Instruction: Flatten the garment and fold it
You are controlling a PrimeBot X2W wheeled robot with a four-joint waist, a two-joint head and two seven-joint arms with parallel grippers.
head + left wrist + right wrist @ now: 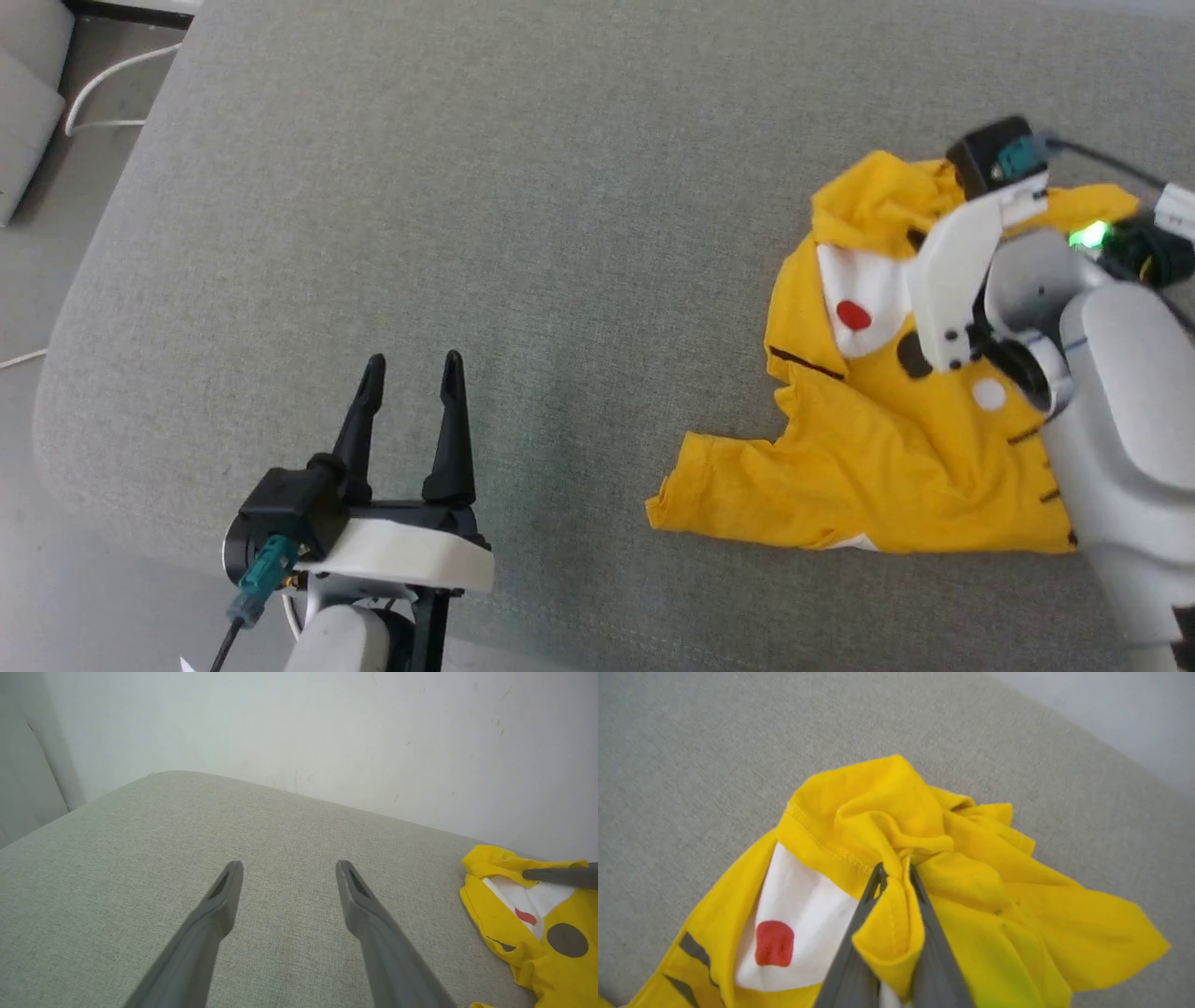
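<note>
The garment point(896, 467) lies crumpled at the right of the head view on the grey cushion point(467, 187). Its long axis runs diagonally, from a flat flap pointing to the lower centre up to a bunched end at the upper right. A white patch point(878, 280) with a red dot point(853, 315) faces up. The right gripper point(896, 873) is pinched narrow on a yellow fold at that bunched end. The left gripper point(414, 364) stands wide and empty at the lower left, well apart from the cloth.
</note>
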